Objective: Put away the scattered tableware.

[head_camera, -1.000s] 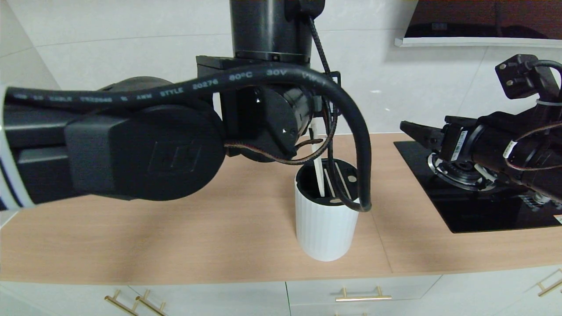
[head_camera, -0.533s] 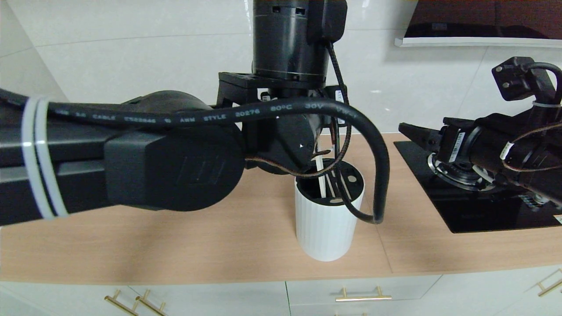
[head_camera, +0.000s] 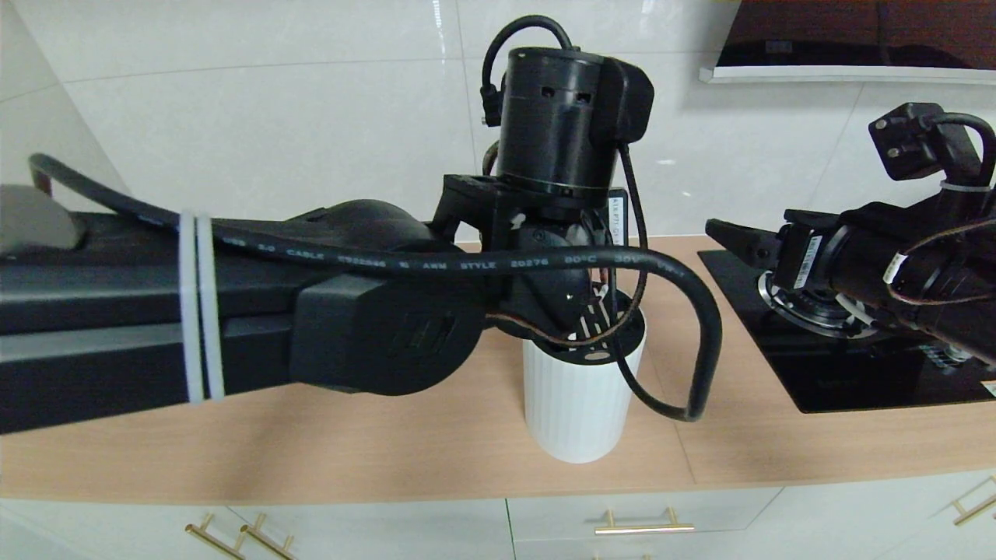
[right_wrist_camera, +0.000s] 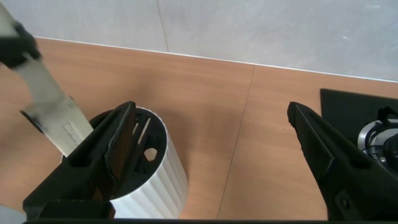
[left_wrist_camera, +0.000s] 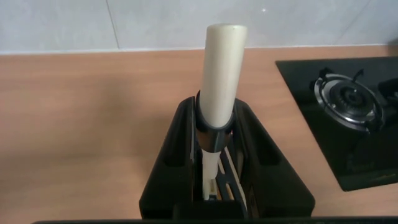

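A white ribbed holder (head_camera: pixel 576 412) stands upright on the wooden counter (head_camera: pixel 350 443). My left arm stretches across the head view and its wrist hovers right over the holder's black slotted top. My left gripper (left_wrist_camera: pixel 216 134) is shut on a knife, whose cream handle (left_wrist_camera: pixel 221 68) sticks up between the black fingers. In the right wrist view the knife's pale blade (right_wrist_camera: pixel 53 118) slants down into the holder (right_wrist_camera: pixel 158 180). My right gripper (right_wrist_camera: pixel 210 109) hangs open to the right of the holder, over the edge of the hob (head_camera: pixel 856 373), with nothing between its fingers.
A black glass hob (left_wrist_camera: pixel 348 99) with a round burner lies set into the counter on the right. A white tiled wall runs close behind. White drawers with gold handles (head_camera: pixel 644 529) sit below the counter's front edge. Bare wood lies left of the holder.
My left wrist has shifted right and come down over the holder. The knife's blade, already reaching down past the rim a second ago, has sunk deeper into a slot. The right arm has stayed still.
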